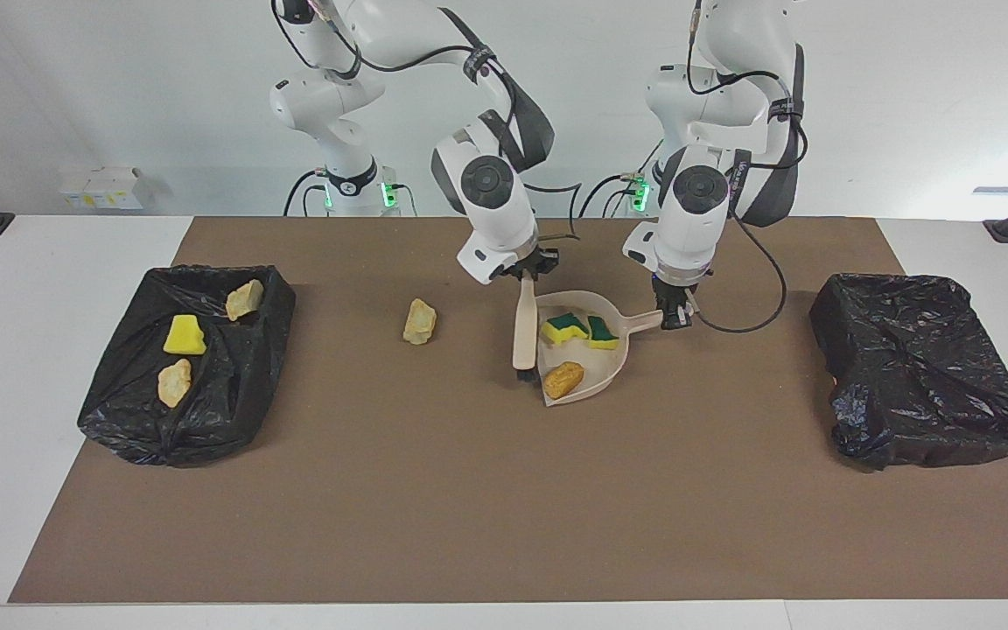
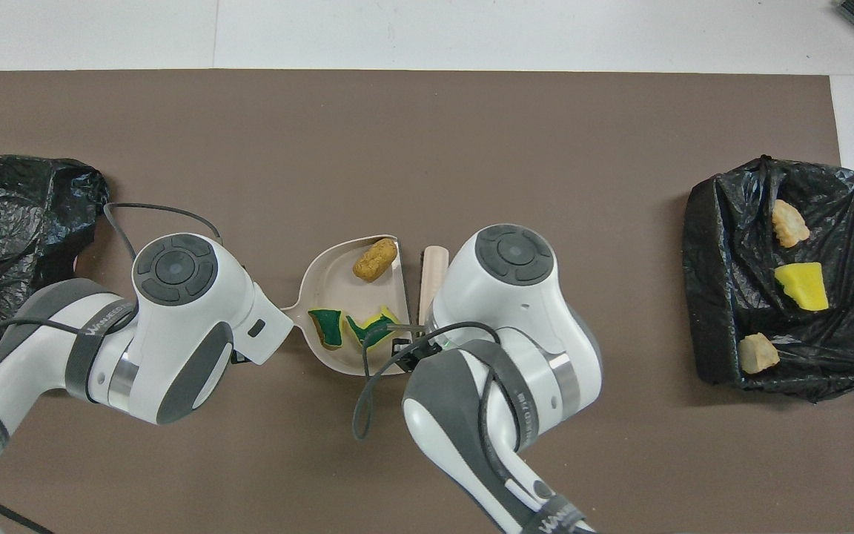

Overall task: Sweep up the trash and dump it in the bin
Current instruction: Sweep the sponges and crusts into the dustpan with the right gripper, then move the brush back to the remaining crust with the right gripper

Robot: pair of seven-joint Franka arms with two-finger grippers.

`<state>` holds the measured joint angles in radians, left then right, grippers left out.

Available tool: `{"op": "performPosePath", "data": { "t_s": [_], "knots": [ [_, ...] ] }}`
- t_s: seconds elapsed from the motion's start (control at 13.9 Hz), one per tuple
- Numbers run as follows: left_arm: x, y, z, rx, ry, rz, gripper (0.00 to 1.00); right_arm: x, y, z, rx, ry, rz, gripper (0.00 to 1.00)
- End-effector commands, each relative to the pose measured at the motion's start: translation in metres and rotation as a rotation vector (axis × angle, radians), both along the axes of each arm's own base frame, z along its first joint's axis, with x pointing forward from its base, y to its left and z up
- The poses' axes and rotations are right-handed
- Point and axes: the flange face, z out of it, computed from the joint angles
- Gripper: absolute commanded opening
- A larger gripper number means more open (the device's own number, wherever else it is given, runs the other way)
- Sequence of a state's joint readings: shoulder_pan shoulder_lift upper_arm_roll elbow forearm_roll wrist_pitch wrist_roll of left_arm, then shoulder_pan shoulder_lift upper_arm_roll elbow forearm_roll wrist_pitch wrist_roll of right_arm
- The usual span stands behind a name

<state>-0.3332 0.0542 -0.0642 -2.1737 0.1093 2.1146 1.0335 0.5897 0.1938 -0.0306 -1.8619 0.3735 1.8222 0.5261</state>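
The right gripper [image 1: 528, 273], clamped on the brush [image 1: 524, 337], stands at the dustpan's [image 1: 609, 367] mouth; the left gripper [image 1: 675, 318] is closed on the pan's handle. Three scraps lie in the pan. In the facing view the one loose tan chunk [image 1: 420, 321] sits on the desk at nine o'clock from the brush, toward the right arm's end, so that arm is nearer. The brush's long axis runs twelve to six

I can see a word printed on the strap [image 2: 97, 324] around the left arm, and it is too blurred to spell. A like strap [image 2: 559, 512] on the right arm is no clearer.
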Motion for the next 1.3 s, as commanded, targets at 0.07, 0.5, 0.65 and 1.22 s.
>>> {"op": "performPosePath", "data": {
  "t_s": [0.07,0.5,0.65,1.22],
  "knots": [
    [-0.007,0.006,-0.003,0.004,-0.019,-0.007,0.00,-0.022,-0.060,0.021,-0.122,0.064,-0.022,0.00],
    [-0.006,0.006,-0.003,0.003,-0.020,-0.008,0.00,-0.064,-0.129,-0.007,-0.322,0.098,-0.031,0.00],
    [-0.007,0.006,-0.003,0.004,-0.019,-0.007,0.00,-0.087,-0.150,-0.023,-0.340,0.071,-0.033,0.00],
    [-0.008,0.001,-0.002,0.046,-0.040,-0.062,0.00,-0.112,-0.145,-0.077,-0.269,-0.029,-0.045,0.00]
  ]
}}
